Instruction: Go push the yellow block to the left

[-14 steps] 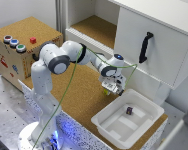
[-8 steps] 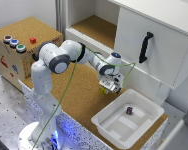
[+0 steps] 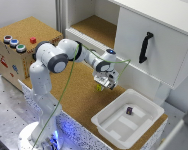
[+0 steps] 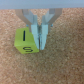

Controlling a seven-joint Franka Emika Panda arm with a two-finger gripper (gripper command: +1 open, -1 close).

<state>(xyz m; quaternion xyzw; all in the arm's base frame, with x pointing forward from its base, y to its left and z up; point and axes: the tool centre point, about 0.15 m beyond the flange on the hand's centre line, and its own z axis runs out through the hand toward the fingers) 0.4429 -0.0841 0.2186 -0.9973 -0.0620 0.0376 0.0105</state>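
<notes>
The yellow block is a tiny yellow-green cube on the cork tabletop, just off the white tray's far corner. My gripper hangs low over the cork, right beside the block on the exterior view's right. In the wrist view the block shows black markings. The two fingertips are pressed together with nothing between them, and their side touches the block's edge.
A white tray at the front right holds a small dark purple block. A wooden box at the left carries a red button and several round buttons. A white cabinet with a black handle stands behind, beside an open shelf.
The gripper has moved toward the exterior view's left, pushing the yellow block along with it.
</notes>
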